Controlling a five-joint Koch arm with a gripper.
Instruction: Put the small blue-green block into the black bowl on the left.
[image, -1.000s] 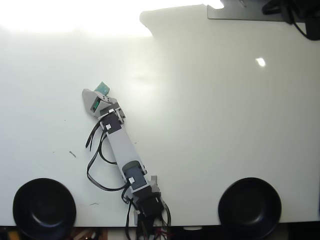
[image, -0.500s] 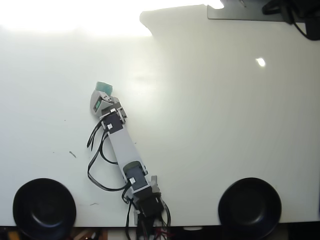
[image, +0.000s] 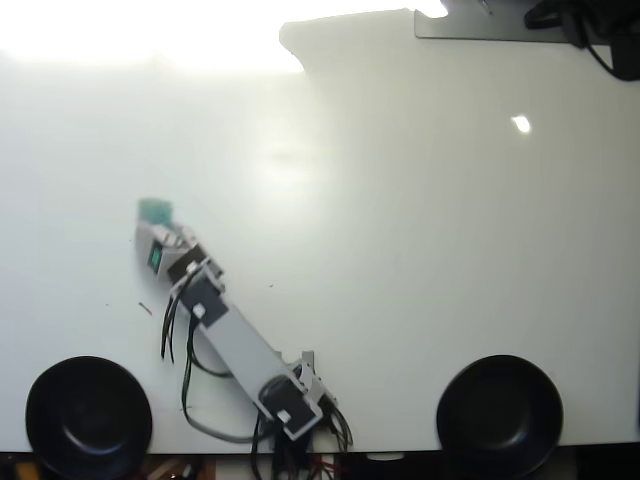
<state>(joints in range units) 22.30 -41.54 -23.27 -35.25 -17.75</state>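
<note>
The small blue-green block (image: 153, 210) is at my gripper's tip, seen against the white table at the left of the overhead view. My gripper (image: 152, 229) reaches up-left from the arm's base at the bottom centre, and its tip is right at the block's near side. From above the jaws lie under the gripper body, so I cannot tell whether they are open or shut, or whether they touch the block. The black bowl on the left (image: 88, 415) sits at the bottom left corner, well below the block. A second, look-alike black bowl (image: 500, 415) sits at the bottom right.
The arm's link (image: 235, 345) with dangling black cables runs diagonally between the bowls. A grey plate (image: 470, 25) and dark cables lie at the top right edge. Strong glare washes out the top left of the table.
</note>
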